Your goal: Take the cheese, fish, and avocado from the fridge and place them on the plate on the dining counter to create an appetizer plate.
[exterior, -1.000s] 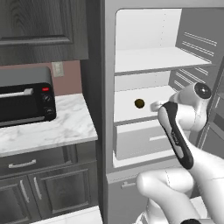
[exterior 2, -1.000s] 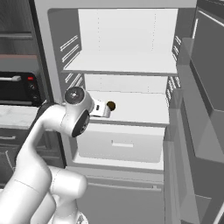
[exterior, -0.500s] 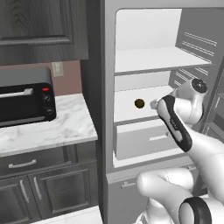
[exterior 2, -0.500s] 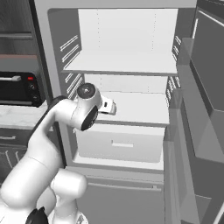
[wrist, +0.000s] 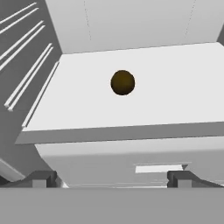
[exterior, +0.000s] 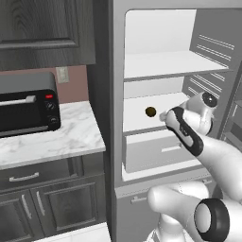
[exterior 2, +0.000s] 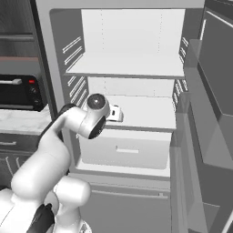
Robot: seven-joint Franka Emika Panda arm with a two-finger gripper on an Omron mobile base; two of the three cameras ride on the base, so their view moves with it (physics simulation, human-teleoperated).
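Note:
The fridge (exterior: pixel 116 94) stands open in front of me. The avocado (exterior: pixel 150 112), a small dark brown-green ball, lies alone on its middle white shelf (wrist: pixel 175 87). In the hand view the avocado (wrist: pixel 122 82) is straight ahead, a little beyond the shelf's front edge. My gripper (wrist: pixel 111 179) is open with nothing between its fingertips (wrist: pixel 41 178), held at the shelf's front just short of the avocado. From the left base view the gripper (exterior: pixel 163 115) is just right of the ball. In the right base view the hand (exterior 2: pixel 115 113) covers it. The cheese, fish, plate and dining counter are out of view.
A white drawer (exterior: pixel 156 151) sits under the shelf, and another shelf (exterior 2: pixel 136 68) above it. The fridge door (exterior 2: pixel 214 91) hangs open on the right. To the left, a black toaster oven (exterior: pixel 26 111) stands on a marble worktop (exterior: pixel 56 142) below dark cupboards (exterior: pixel 42 28).
The hand has pushed forward toward the middle shelf and now covers the avocado in the right base view. The jaws stay open.

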